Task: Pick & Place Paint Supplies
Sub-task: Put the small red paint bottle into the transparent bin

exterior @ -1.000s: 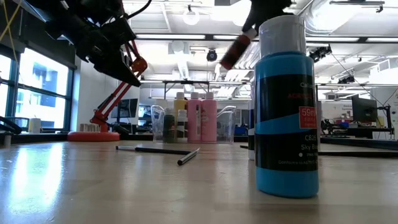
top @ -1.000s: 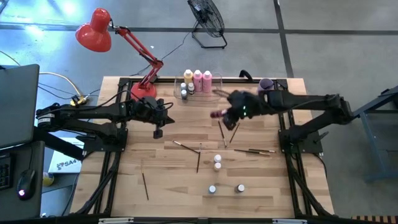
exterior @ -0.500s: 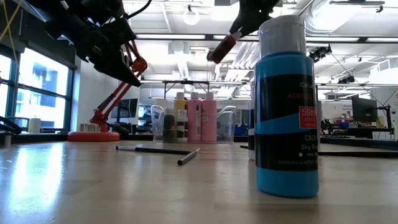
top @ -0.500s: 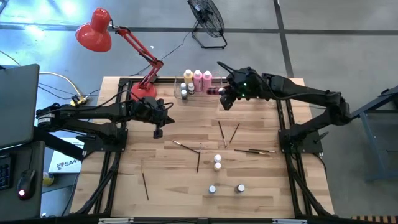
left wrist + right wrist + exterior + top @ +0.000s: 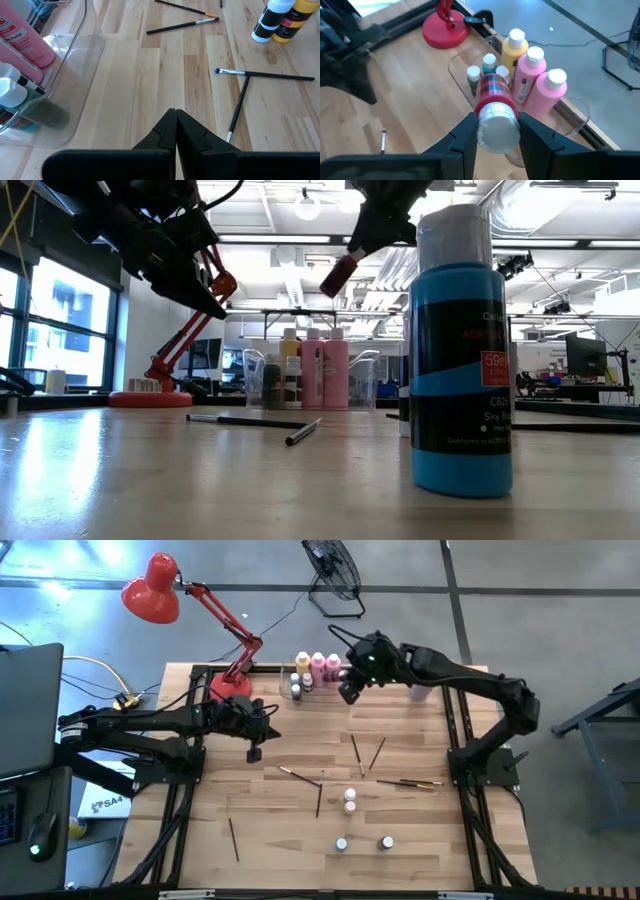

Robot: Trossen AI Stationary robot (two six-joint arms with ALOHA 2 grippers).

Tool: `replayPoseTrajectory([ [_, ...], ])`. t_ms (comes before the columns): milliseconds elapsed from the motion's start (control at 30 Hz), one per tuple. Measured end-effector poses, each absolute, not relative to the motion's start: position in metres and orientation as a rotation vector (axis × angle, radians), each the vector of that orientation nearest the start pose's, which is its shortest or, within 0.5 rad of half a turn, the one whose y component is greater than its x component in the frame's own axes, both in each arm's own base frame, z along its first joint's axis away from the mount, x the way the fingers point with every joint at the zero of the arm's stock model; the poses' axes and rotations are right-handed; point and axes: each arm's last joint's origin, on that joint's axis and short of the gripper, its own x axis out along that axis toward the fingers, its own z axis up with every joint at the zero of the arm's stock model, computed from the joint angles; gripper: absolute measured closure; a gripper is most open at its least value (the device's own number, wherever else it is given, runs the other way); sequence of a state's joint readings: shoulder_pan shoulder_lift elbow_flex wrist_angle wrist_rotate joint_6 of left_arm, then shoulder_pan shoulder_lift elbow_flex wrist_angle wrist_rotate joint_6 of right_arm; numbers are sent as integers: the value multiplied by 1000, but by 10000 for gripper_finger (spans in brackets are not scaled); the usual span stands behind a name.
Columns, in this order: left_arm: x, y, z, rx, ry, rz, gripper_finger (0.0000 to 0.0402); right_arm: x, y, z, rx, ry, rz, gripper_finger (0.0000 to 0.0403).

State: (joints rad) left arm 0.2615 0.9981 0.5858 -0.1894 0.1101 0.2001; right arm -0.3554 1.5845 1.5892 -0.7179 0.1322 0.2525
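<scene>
The wooden table (image 5: 270, 830) carries a clear plastic bin (image 5: 348, 668) at its far edge, next to the round base of a red lamp (image 5: 228, 685). Several thin paintbrushes (image 5: 355, 754) lie scattered on the middle boards. Four small white-capped bottles (image 5: 350, 801) stand nearer the front edge, two touching, two apart.

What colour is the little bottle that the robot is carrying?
Red bottle, silvery-white cap; right wrist view shows it best.

Both arms were matte black, built of slim jointed segments on black frame bases. The right tool (image 5: 497, 131) had angular dark fingers; a green light glowed near its wrist.
</scene>
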Motion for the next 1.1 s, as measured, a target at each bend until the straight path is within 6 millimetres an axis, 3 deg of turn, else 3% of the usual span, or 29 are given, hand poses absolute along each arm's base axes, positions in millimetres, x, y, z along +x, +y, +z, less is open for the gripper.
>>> replayPoseTrajectory([
  [167,199,50,228,81,603,87,402,336,-138,360,294,744,-600,292],
  [367,199,50,227,53,603,92,402,354,-160,339,319,826,-588,291],
  [600,198,50,226,50,616,91,402,357,-181,318,363,893,-615,291],
  [1100,197,49,225,46,632,91,402,369,-195,266,410,1081,-614,292],
])
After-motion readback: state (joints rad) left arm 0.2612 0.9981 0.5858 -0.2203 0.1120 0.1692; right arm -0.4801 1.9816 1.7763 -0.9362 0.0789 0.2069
